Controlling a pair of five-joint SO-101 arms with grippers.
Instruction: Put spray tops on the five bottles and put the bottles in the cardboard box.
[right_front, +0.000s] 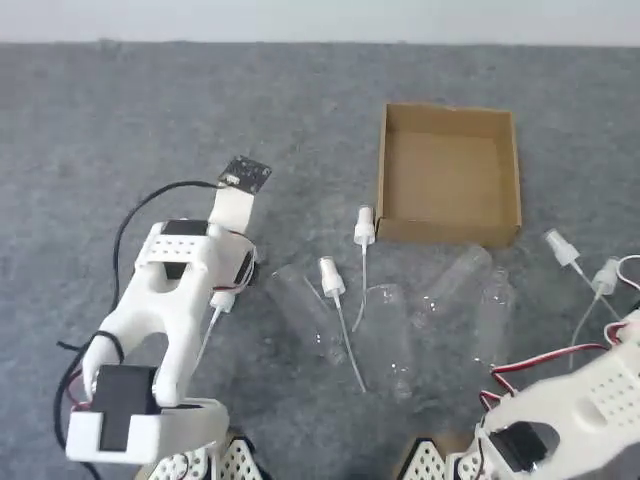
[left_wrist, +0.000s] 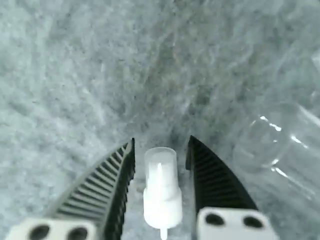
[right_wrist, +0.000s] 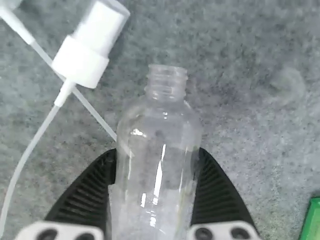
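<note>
Grey felt covers the table; the cardboard box (right_front: 449, 175) sits toward the far edge. The left tool (left_wrist: 161, 142) stands spread around a spray top (left_wrist: 161, 185) lying toward the left edge; the right tool (right_wrist: 157, 153) pinches a clear bottle (right_wrist: 160, 125).

bottles (right_front: 388, 340): clear, uncapped, lying down | spray tops (right_front: 331, 275): white, loose (tubes trailing) | cardboard box (right_front: 450, 232): open

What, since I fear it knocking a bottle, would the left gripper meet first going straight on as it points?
Probably bare grey mat, past the spray top at the tip of the left gripper. The clear bottle lies beside that line, though depth is unclear.
</note>
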